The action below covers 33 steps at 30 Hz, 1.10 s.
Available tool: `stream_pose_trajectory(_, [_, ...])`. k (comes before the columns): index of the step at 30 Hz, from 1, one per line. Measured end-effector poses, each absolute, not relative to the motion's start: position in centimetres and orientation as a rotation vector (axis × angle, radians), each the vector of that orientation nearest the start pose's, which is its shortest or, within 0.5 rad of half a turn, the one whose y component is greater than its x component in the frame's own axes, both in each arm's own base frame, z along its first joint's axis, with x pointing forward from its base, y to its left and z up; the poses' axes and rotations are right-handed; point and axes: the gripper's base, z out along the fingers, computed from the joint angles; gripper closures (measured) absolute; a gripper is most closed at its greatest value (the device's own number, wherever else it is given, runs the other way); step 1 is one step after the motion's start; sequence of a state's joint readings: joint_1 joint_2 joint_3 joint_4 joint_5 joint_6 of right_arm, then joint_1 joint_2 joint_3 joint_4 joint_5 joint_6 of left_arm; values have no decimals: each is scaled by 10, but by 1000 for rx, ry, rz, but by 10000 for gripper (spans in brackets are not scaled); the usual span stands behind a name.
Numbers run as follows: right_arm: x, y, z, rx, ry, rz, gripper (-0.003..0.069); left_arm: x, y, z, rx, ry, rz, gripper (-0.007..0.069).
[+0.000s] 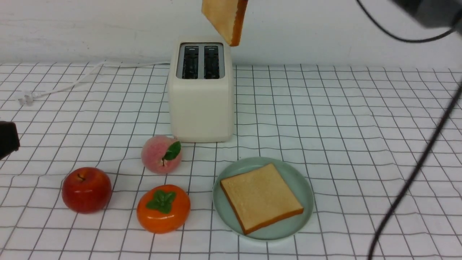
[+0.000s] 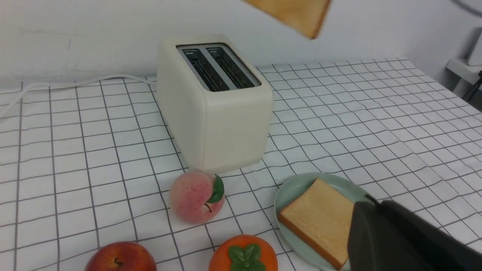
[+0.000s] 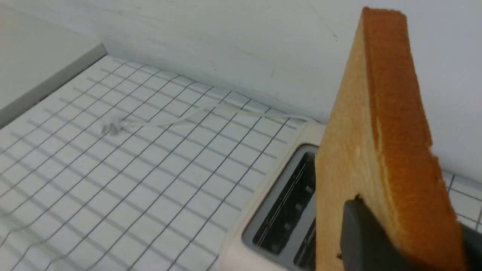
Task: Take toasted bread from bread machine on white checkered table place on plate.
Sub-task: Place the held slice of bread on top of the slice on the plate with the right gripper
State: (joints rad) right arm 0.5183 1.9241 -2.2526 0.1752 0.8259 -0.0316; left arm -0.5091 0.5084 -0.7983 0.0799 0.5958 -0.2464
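Observation:
My right gripper [image 3: 410,229] is shut on a slice of toasted bread [image 3: 376,131], holding it upright in the air above the bread machine [image 1: 200,104]. This slice shows at the top of the front view [image 1: 223,16], where the gripper itself is out of frame. Both toaster slots are empty. A second slice [image 1: 260,196] lies flat on the mint-green plate [image 1: 301,182], in front of the toaster on the white checkered table [image 1: 343,119]. My left gripper [image 2: 371,203] is shut and empty, high above the table.
A peach [image 1: 161,154], a red apple [image 1: 86,189] and an orange persimmon [image 1: 163,208] lie left of the plate. The toaster's white cord [image 1: 72,83] runs to the back left. A black cable [image 1: 415,177] hangs at the right. A wall stands behind.

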Motion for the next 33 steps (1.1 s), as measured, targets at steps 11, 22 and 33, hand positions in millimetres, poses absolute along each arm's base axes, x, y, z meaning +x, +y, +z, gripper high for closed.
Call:
stream_pose_trajectory(11, [272, 168, 481, -739, 2235, 416, 536, 75, -37, 380, 272, 1875, -429, 638])
stream_pose_trajectory(22, [269, 158, 337, -452, 2467, 708, 536, 72, -41, 376, 284, 1926, -494, 638])
stream_pose_trajectory(33, [340, 165, 256, -196, 2431, 1104, 537, 69, -44, 373, 336, 1964, -514, 638])
